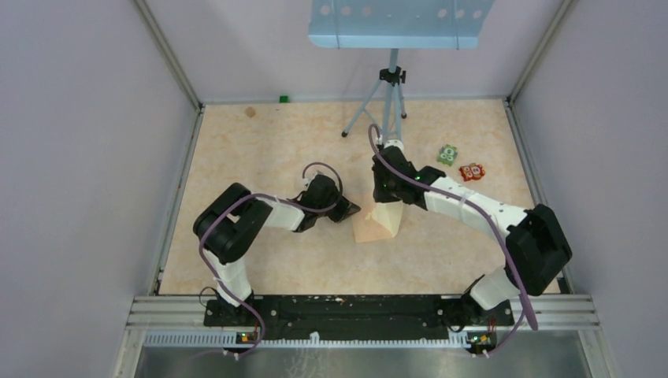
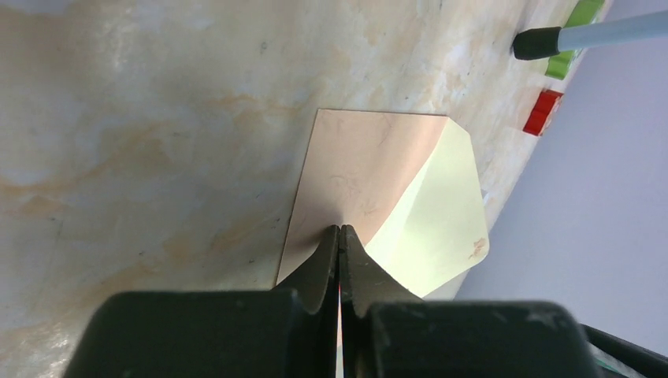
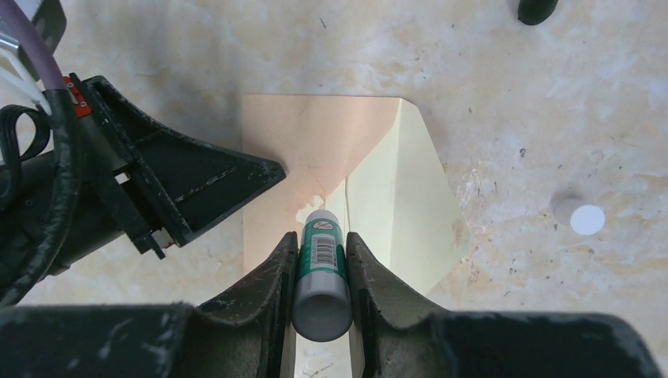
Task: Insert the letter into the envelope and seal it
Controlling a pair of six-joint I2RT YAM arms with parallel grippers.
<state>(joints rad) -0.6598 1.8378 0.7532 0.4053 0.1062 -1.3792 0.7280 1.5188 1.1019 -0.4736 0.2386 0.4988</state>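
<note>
- Two pincers meet mid-frame in the top view. The right gripper [image 3: 321, 236] is clamped on a glue stick [image 3: 321, 272], jaws pinching its barrel. The left gripper [image 2: 340, 230] is pressed fully together, tips at the near edge of the envelope [image 3: 307, 142]. It looks like it's pinning the paper flat rather than pinching it, tho can't be sure.
- Key relation, right wrist view: the stick's nose points up-frame over the envelope's middle, and the open flap [image 3: 410, 205] lies just right of it. The envelope's long axis runs top-to-bottom of that frame, in line w/ the stick. The right arm is nearer the flap, so the next stroke prob. needs a shift rightward.
- The envelope lies flat on the table [image 3: 551, 94], centre of the top view, between both wrists.
- Look: pinkish-tan body w/ faint creases. The flap's inside is pale cream-green and pointed, w/ a small brownish smudge nr the tip.
- Letter: not visible separately. Prob. inside already, can't confirm.
</note>
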